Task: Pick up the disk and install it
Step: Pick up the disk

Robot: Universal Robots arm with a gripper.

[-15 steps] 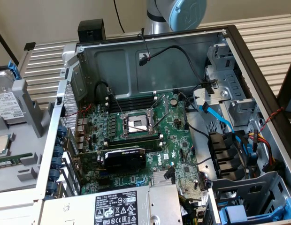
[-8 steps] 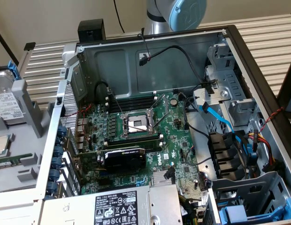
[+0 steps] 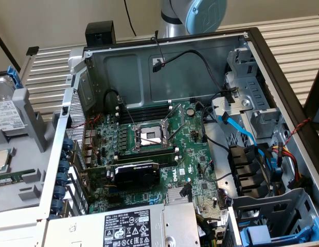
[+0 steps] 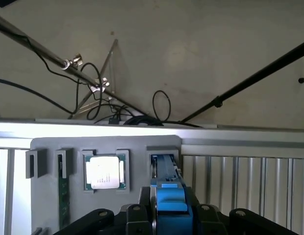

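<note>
Blue-framed disk (image 4: 170, 196) gripped edge-on by tool (image 4: 170, 211) | lbl hidden | tool partly cropped

The arm (image 3: 193, 14) shows one grey-and-blue joint, its jaws clamped on the disk (image 4: 170, 198).

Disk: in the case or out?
Out: the disk, silver with a white label, is at the grey tray on the exterior view's left, outside the open case.

Cropped at the edge: the disk (image 4: 171, 201); likewise the arm (image 3: 195, 15).
</note>
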